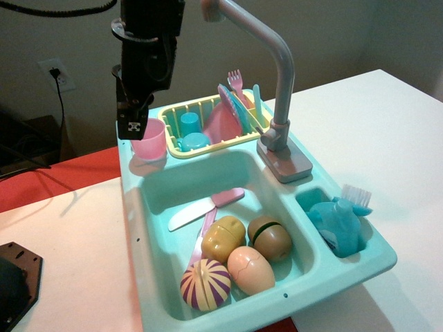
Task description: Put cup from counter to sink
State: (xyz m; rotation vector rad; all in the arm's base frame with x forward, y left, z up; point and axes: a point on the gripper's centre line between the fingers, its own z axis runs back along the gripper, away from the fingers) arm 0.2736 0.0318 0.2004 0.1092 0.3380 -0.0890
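On counter [133,168]: one pink cup [149,140].

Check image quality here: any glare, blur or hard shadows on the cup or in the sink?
observation.image, the only view: soft overall, faint compression blur. Pink cup readable, its left rim hidden behind the dark gripper, whose detail is lost in black. Sink evenly lit with soft shadows, no strong glare. Cool colour cast on the white tabletop.

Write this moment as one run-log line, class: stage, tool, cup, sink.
stage: reaching for cup | tool: at cup rim, grip unclear | cup: upright on counter | sink: toy food and knife inside
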